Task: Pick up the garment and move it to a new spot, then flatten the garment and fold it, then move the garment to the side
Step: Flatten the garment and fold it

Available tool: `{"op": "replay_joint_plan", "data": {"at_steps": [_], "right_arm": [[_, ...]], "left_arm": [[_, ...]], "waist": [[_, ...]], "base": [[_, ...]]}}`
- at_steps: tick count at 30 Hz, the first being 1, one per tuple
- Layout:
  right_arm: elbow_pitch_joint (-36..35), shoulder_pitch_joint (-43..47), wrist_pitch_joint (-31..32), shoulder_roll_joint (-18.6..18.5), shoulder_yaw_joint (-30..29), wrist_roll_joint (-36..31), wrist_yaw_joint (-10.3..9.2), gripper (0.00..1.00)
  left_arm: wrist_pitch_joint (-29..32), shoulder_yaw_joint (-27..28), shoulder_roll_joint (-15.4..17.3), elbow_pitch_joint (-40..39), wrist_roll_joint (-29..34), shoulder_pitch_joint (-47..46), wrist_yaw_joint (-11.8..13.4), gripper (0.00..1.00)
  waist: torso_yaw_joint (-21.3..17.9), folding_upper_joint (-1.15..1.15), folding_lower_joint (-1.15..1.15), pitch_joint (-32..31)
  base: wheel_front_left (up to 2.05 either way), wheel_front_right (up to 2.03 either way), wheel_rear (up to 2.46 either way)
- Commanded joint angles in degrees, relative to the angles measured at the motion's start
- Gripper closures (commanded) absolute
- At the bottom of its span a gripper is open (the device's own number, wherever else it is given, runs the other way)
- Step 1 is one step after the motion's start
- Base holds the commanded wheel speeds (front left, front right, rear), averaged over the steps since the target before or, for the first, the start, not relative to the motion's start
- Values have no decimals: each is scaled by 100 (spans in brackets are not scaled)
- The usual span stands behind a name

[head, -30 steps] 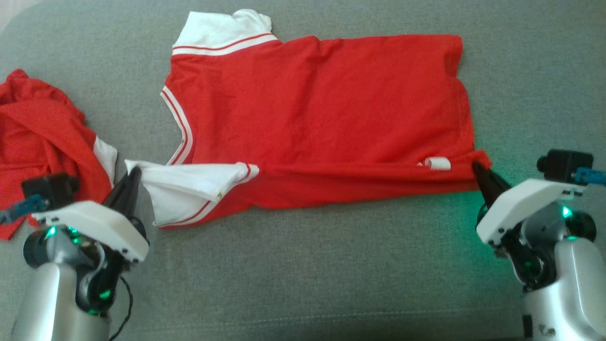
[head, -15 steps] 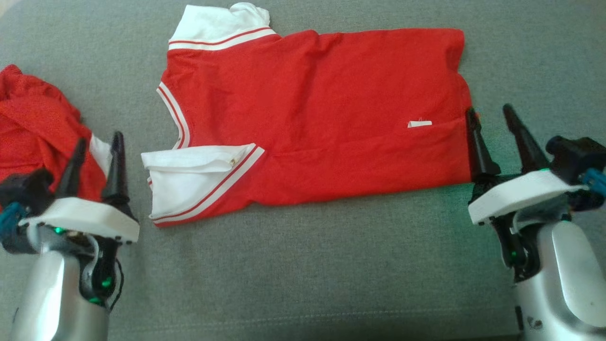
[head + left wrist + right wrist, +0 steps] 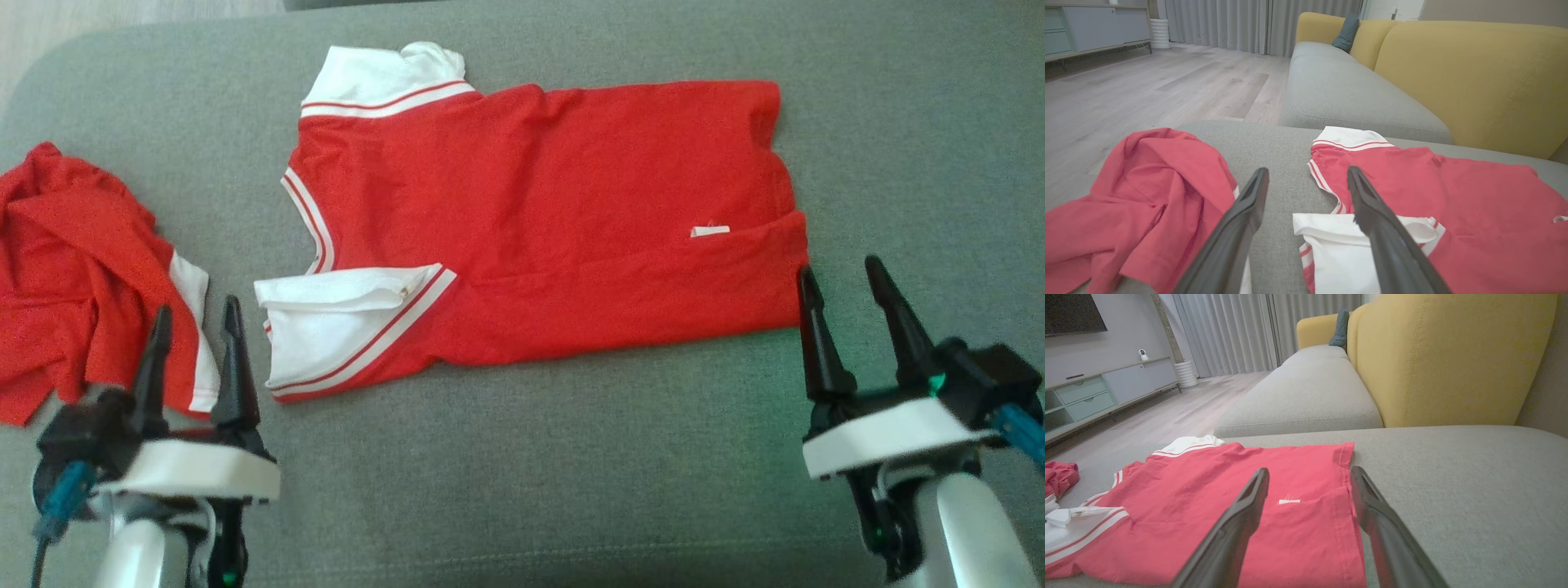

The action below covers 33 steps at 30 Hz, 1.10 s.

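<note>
The left claw is showing two long dark fingers tapering to points, rising out of a flat white housing. On the claw's outer side a black boxy block is sitting, with a blue cable trailing from it. Below the claw a silvery forearm is gleaming and a small green light is glowing. The right claw is wearing the same kit: dark tapered prongs, a white plate, a black box, a blue lead, a silver arm shell and a green lamp.
</note>
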Motion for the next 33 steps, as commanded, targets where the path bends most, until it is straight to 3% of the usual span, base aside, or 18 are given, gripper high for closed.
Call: {"op": "replay_joint_plan", "data": {"at_steps": [1,16,33], "right_arm": [[-276,86,-6,13,72,-14,-5,0],[-354,318,139,101,-34,60,-5,0],[527,-419,697,116,-302,44,-5,0]], "left_arm": [[-63,196,7,-296,58,23,54,0],[-52,106,22,-279,69,221,90,0],[586,-193,-1,1036,-405,-335,-368,0]], "waist": [[-11,0,0,-78],[-17,0,0,-120],[22,0,0,595]], "base": [[0,0,0],[0,0,0],[0,0,0]]}}
